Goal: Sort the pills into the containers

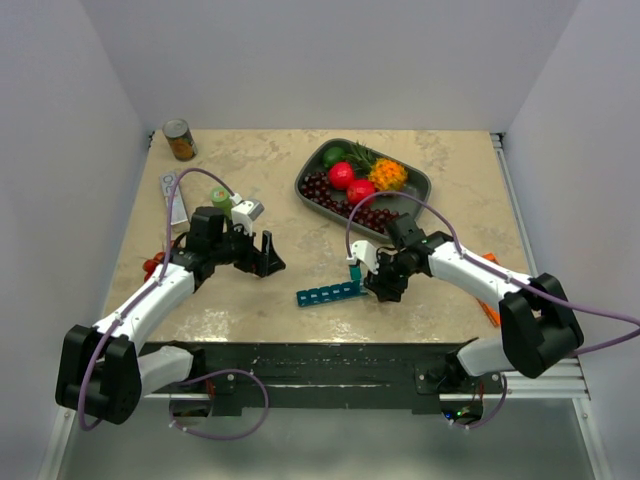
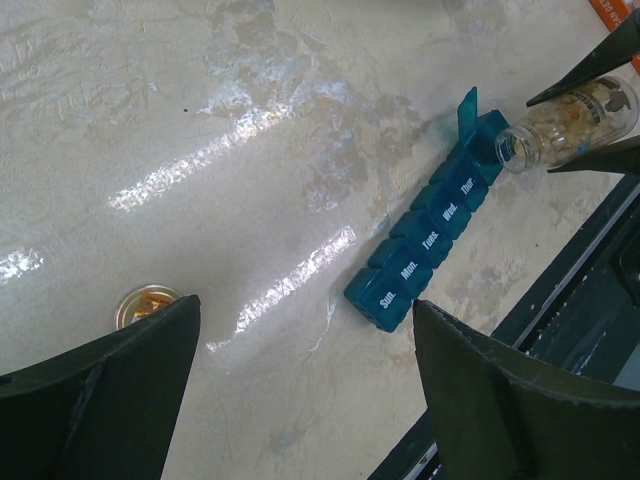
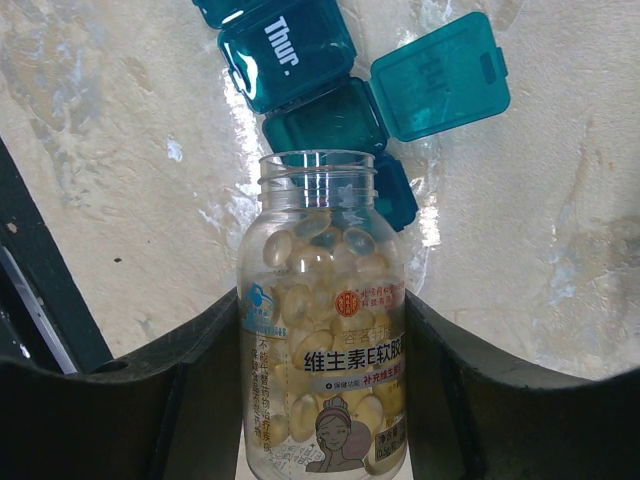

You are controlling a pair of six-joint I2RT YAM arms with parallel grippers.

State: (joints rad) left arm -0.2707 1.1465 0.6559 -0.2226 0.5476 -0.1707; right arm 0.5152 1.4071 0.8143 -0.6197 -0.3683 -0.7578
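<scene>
The teal pill organiser (image 1: 328, 293) lies near the table's front edge. In the left wrist view (image 2: 428, 243) its Sun. to Thur. lids are shut. One compartment past Thur. (image 3: 325, 115) is open with its lid (image 3: 440, 75) flipped back. My right gripper (image 3: 322, 300) is shut on the clear uncapped pill bottle (image 3: 325, 340), which is full of tan-yellow pills (image 3: 300, 300). The bottle's mouth is tilted over the open compartment, as the left wrist view (image 2: 565, 125) also shows. My left gripper (image 2: 305, 330) is open and empty above the bare table, left of the organiser's Sun. end.
A small round cap (image 2: 145, 303) lies on the table by my left finger. A grey fruit tray (image 1: 420, 185) stands at the back right. A can (image 1: 180, 140), a green bottle (image 1: 221, 197) and a flat box (image 1: 172, 198) are at the back left. An orange item (image 1: 488, 300) lies at the right.
</scene>
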